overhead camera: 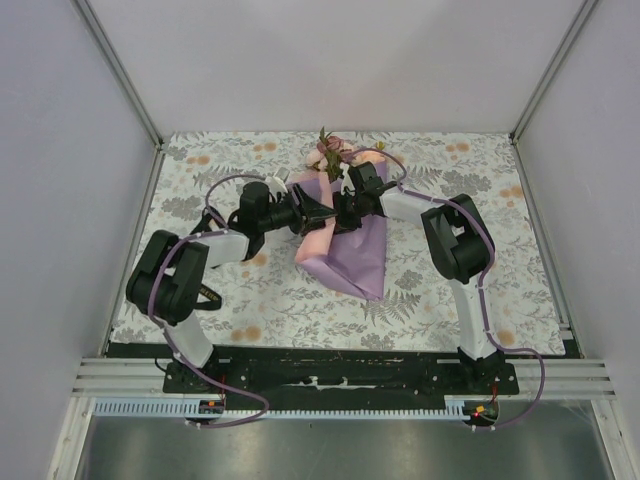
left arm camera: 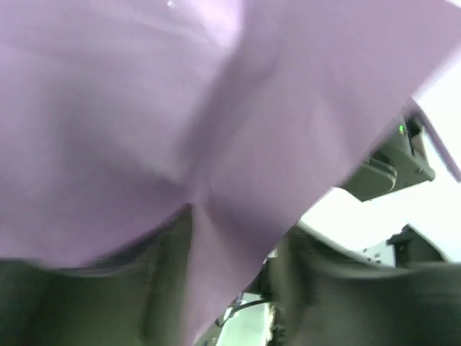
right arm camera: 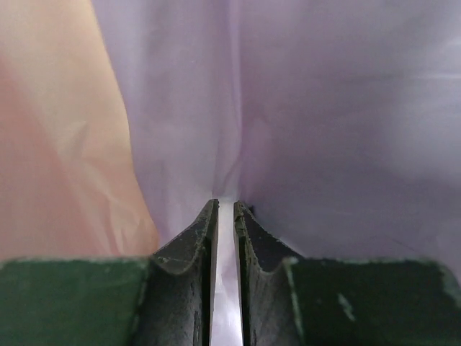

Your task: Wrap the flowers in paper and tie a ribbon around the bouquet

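The bouquet [overhead camera: 350, 250] runs 12 to 5 o'clock, flowers [overhead camera: 330, 155] at 12. The right gripper [right arm camera: 225, 220] pinches its paper [right arm camera: 331, 108] from 3 o'clock. Whether the left gripper [overhead camera: 318, 216], at 9, grips is unclear.

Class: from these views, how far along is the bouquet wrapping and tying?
Done: the paper is folded over the flowers, blooms poking out the far end. In hand: the right gripper pinches a paper fold; the left gripper is at the paper, though whether it grips is unclear. Left: no ribbon is tied yet, so tying remains.
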Robot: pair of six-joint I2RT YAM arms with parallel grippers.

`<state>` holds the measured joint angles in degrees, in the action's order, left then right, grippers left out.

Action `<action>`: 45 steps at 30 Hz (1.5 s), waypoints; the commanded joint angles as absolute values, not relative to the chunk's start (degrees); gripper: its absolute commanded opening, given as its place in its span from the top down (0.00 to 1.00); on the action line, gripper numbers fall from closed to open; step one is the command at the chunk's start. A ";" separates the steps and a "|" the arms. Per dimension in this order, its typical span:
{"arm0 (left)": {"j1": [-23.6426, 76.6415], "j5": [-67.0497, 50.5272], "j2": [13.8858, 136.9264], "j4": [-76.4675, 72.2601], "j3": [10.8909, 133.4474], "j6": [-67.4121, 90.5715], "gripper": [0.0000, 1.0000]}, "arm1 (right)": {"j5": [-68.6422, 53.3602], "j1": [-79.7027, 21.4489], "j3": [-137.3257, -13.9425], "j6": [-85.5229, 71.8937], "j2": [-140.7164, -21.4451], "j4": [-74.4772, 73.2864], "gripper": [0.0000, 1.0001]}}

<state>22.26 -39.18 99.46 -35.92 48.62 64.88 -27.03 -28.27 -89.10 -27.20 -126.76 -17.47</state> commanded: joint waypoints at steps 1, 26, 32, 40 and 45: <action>17.94 -38.85 94.24 -32.03 47.56 63.83 0.29 | -25.31 -28.92 -89.39 -26.10 -127.18 -19.78 0.79; 7.38 -34.98 78.13 -8.96 26.02 46.32 0.16 | -47.81 -27.16 -67.59 -17.93 -111.26 -23.47 0.69; 7.38 -35.51 79.01 -9.58 25.05 46.32 0.18 | -49.93 -29.00 -65.83 -18.37 -115.66 -20.66 0.71; 7.47 -35.24 77.61 -6.25 25.40 45.00 0.23 | -44.04 -28.74 -68.20 -15.56 -119.88 -23.46 0.71; 8.52 -35.94 74.19 -6.41 26.71 45.35 0.37 | -38.16 -31.11 -68.20 -12.31 -117.78 -24.43 0.71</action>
